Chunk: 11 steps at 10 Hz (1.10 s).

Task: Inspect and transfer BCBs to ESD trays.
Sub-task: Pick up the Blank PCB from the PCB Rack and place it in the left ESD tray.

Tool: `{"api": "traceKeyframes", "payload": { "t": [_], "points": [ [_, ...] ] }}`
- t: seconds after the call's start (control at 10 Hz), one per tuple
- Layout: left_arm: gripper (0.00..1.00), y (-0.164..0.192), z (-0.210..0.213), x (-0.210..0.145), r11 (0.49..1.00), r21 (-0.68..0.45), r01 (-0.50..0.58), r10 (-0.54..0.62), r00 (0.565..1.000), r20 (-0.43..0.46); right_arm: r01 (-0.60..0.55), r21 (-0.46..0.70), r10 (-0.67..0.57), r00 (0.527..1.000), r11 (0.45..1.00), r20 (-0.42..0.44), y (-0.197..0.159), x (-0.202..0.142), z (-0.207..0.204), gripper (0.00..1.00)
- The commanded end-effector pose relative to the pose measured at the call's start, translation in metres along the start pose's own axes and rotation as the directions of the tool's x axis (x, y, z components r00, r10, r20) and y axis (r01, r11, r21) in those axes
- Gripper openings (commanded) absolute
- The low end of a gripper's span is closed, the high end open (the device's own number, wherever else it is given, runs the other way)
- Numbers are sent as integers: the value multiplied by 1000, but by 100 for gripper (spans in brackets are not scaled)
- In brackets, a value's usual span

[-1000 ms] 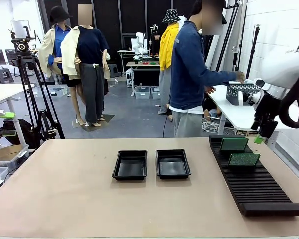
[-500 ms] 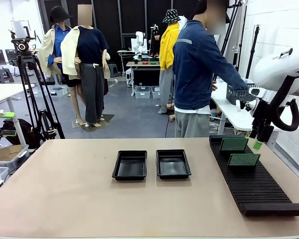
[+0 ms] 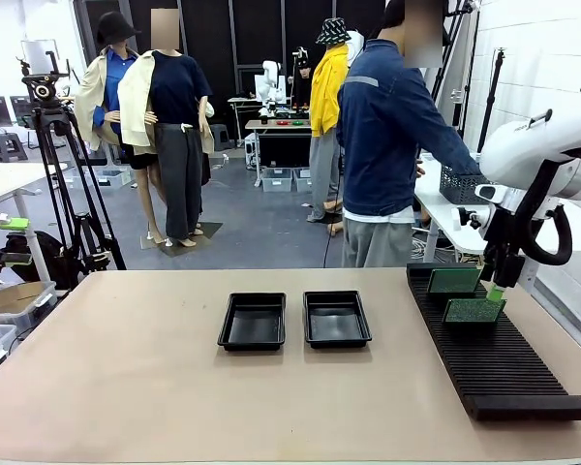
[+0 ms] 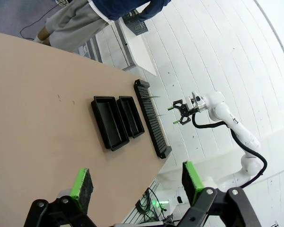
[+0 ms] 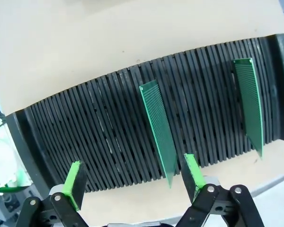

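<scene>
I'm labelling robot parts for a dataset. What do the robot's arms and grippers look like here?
Right arm: smooth white rounded shell, black cable looping beside the wrist. Right gripper and left gripper: black two-finger linkages with bright green pads.

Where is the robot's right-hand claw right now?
In the front view the right gripper hangs open at the right side of the table, just above the nearer green board standing in the black slotted rack.

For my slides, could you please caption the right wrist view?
Open right fingers above a board standing in the rack, a second board farther along.
</scene>
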State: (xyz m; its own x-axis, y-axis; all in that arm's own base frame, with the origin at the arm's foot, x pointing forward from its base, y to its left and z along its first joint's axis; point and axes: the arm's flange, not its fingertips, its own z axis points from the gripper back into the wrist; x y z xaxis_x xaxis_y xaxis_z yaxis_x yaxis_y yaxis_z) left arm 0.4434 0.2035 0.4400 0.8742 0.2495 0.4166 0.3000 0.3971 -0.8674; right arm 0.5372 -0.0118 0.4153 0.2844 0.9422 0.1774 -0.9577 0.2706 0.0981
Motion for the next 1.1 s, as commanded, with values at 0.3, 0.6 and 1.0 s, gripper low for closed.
{"api": "traceKeyframes", "payload": {
  "t": [0.3, 0.6, 1.0],
  "points": [
    [100, -2, 1, 0, 1000, -1, 3, -3, 1000, 4, -8, 51, 8, 1000, 999, -5, -31, 8, -20, 100],
    [100, -2, 1, 0, 1000, -1, 3, -3, 1000, 4, 0, 93, 2, 1000, 996, -20, -39, 11, -33, 100],
    [100, -2, 1, 0, 1000, -1, 3, -3, 1000, 4, 6, 133, -1, 999, 991, -33, -43, 12, -47, 100]
  ]
}}
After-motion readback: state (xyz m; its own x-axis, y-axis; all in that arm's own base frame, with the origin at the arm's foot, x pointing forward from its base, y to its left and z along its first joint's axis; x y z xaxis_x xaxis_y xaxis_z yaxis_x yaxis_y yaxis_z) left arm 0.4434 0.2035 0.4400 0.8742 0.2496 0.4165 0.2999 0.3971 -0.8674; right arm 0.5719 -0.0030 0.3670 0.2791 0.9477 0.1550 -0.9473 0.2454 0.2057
